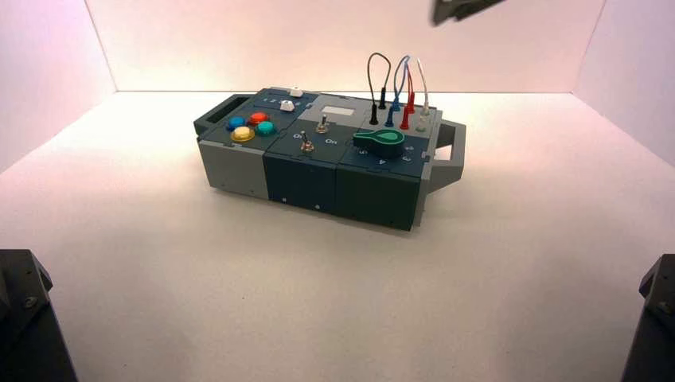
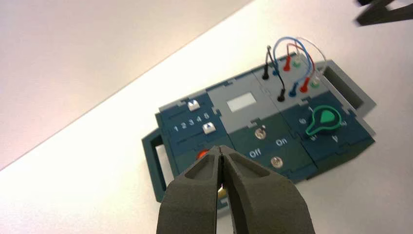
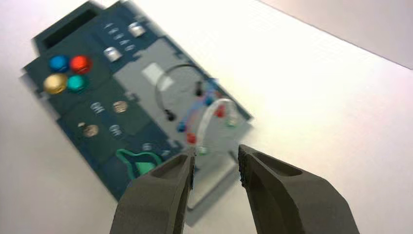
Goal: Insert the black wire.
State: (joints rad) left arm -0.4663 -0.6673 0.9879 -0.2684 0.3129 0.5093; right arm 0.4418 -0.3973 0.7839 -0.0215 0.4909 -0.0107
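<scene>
The black wire (image 1: 377, 68) arches in a thin loop over the grey socket panel at the box's (image 1: 318, 171) back right. Both its black plugs (image 1: 373, 115) stand upright on that panel. The left wrist view shows the black wire (image 2: 269, 54) next to the blue and red leads. In the right wrist view the black wire (image 3: 163, 85) lies beyond the fingertips. My right gripper (image 3: 216, 161) hangs open and empty, high above and behind the box, with only a dark edge of the right gripper (image 1: 466, 8) showing in the high view. My left gripper (image 2: 222, 148) is shut and empty, held off the box.
Blue (image 1: 396, 79), red (image 1: 409, 99) and white (image 1: 423, 87) leads stand right beside the black one. A green knob (image 1: 380, 141), two toggle switches (image 1: 321, 126) and coloured buttons (image 1: 250, 127) fill the box's top. The arm bases (image 1: 24, 318) sit at the near corners.
</scene>
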